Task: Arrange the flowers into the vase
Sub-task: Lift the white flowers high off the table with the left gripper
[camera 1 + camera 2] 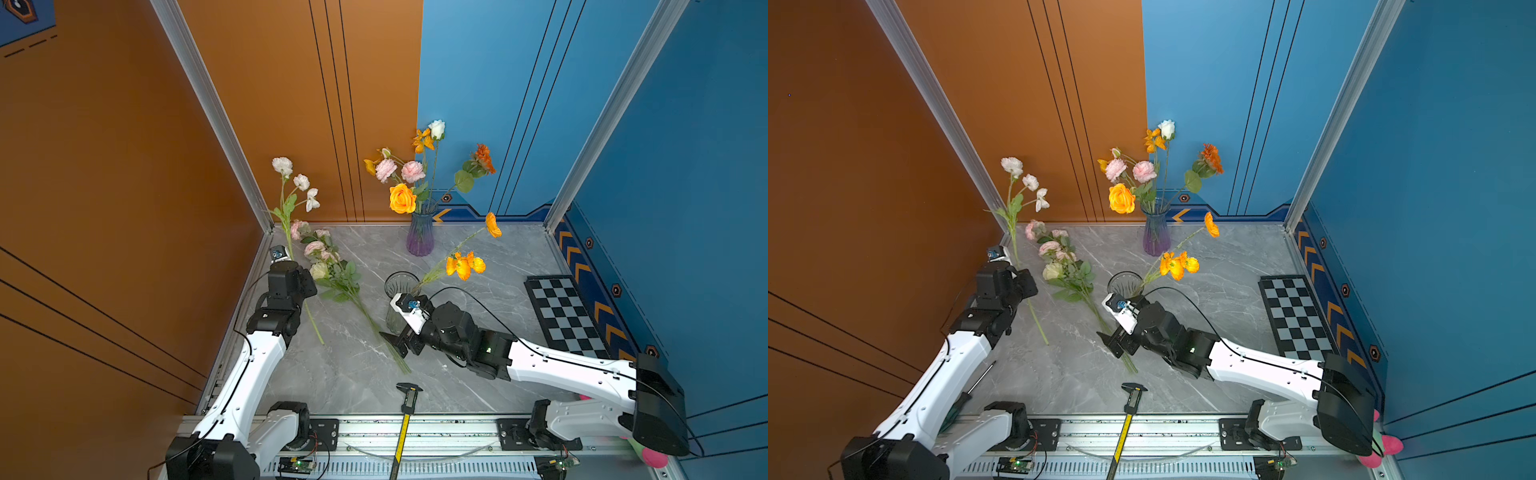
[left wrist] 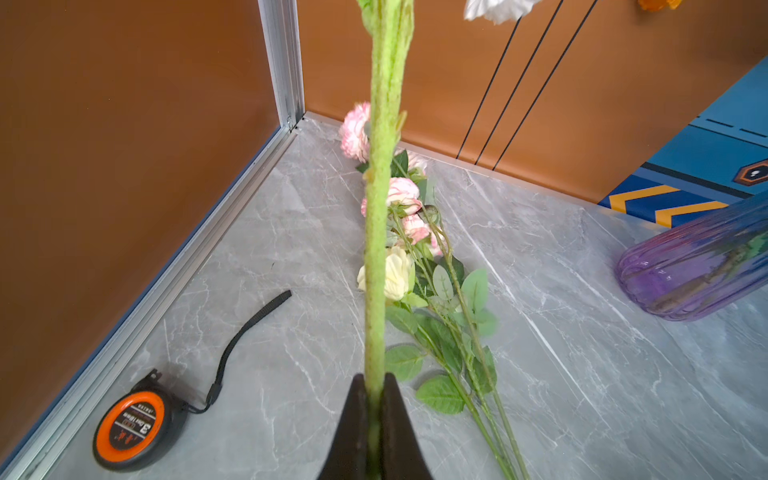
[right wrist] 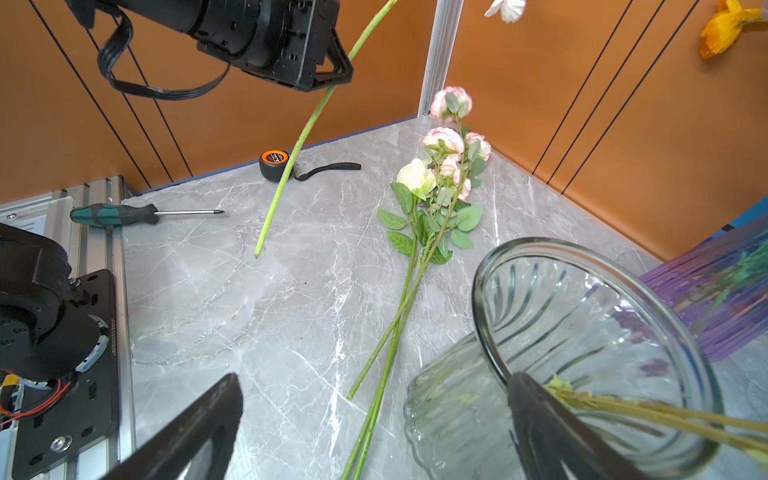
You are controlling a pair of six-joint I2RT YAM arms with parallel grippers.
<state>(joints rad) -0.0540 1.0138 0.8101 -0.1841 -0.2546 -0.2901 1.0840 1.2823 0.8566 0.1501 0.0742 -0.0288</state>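
My left gripper (image 2: 374, 379) is shut on the green stem of a white-bloomed flower (image 1: 286, 195), held up at the back left with its cut end above the table. Pink and cream flowers (image 1: 328, 266) lie on the grey table. A purple vase (image 1: 419, 237) at the back holds several flowers. A clear glass vase (image 1: 401, 284) holds orange poppies (image 1: 463, 264). My right gripper (image 3: 374, 395) is open just in front of the clear vase, above the lying stems, with one finger (image 3: 540, 415) by the rim. Whether it touches the rim, I cannot tell.
An orange tape measure (image 2: 133, 428) and a green-handled screwdriver (image 3: 120, 214) lie near the left wall. A caliper (image 1: 409, 399) rests at the front edge, a checkerboard (image 1: 565, 311) at the right. Orange and blue walls close in three sides.
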